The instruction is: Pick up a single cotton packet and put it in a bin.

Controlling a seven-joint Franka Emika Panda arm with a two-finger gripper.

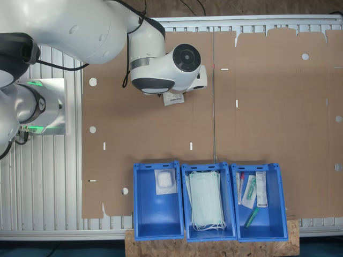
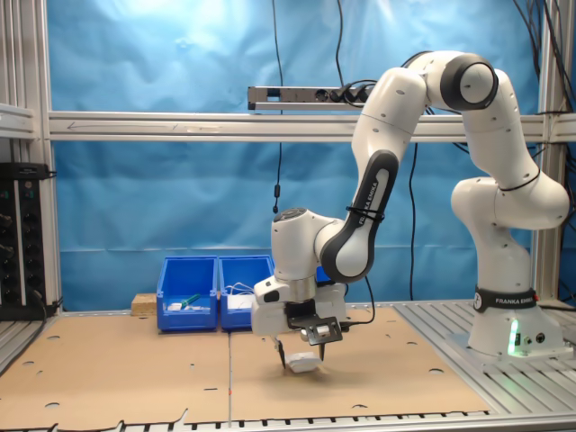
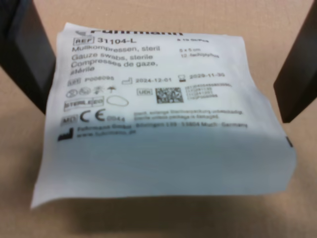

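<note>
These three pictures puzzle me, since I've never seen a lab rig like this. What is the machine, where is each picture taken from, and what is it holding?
It is one white robot arm with a two-fingered gripper. The first exterior view looks straight down; the second exterior view looks from the side; the wrist view sits just above the fingers. A brown cardboard sheet covers the table. Three blue bins stand at its edge. A cotton packet lies between the fingers, apparently gripped.
</note>
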